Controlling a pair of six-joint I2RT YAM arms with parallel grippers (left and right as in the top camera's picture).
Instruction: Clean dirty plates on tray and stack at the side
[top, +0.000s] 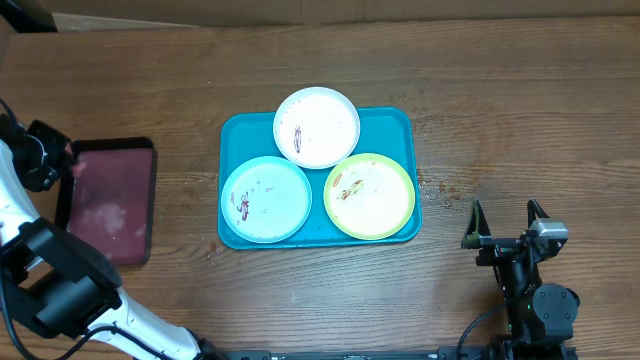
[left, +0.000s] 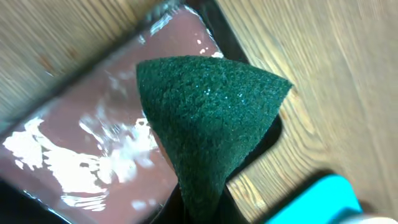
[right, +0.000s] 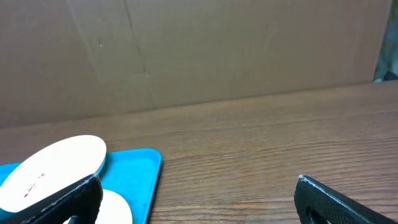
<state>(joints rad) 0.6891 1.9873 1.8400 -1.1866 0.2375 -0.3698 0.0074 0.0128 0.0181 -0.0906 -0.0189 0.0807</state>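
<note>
Plates (top: 316, 126) all sit smeared on the blue tray (top: 236, 135); none wiped or stacked yet. Left claw (top: 48, 158) grips a green scouring pad (left: 208, 118) over the maroon tray (top: 110, 200); right claw (top: 506, 218) stands open, empty.

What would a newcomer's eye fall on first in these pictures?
First, the turquoise tray in the middle of the table, which bears three smeared plates: the white plate at the far side, the light blue plate near left and the yellow-green plate near right. Next, the folded green scouring pad fills the left wrist view above the wet maroon tray. The right tool stands open to the right of the turquoise tray.
</note>
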